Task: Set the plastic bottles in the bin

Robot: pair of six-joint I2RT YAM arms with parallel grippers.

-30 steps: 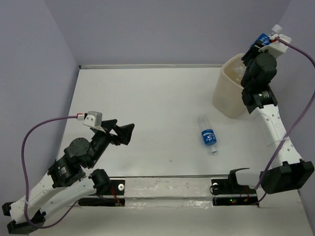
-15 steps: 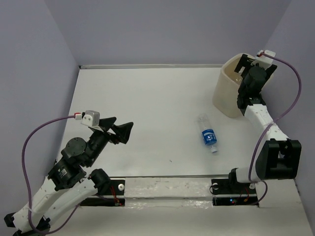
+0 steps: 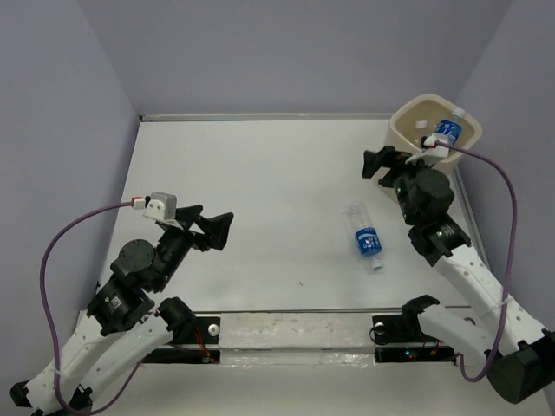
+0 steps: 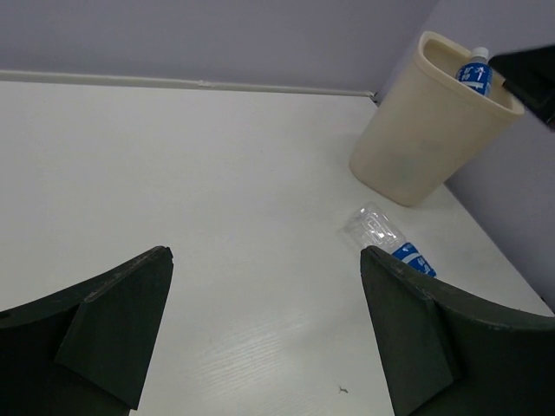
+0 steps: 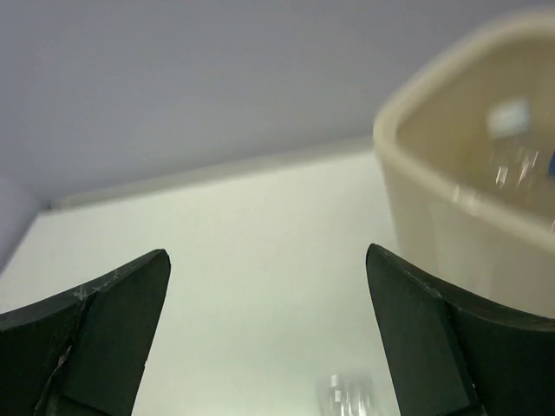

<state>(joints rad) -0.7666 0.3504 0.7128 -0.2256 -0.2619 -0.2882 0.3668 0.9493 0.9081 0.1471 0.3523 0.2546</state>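
Observation:
One clear plastic bottle (image 3: 365, 236) with a blue label lies on its side on the white table, right of centre; the left wrist view shows this bottle (image 4: 386, 238) past my right-hand finger. Another bottle (image 3: 447, 130) stands tilted inside the beige bin (image 3: 414, 117) at the far right corner. My right gripper (image 3: 381, 165) hangs open and empty just left of the bin, above the table and beyond the lying bottle. Its own view is blurred and shows the bin (image 5: 451, 225) at right. My left gripper (image 3: 212, 227) is open and empty at mid-left.
Lilac walls close the table at the back and both sides. A metal rail (image 3: 295, 329) with the arm bases runs along the near edge. The bin (image 4: 416, 139) stands against the right wall.
The right gripper, shut on a bottle above the bin a second ago, has opened; that bottle now rests in the bin. The right arm has swung down and left. The left arm barely moved.

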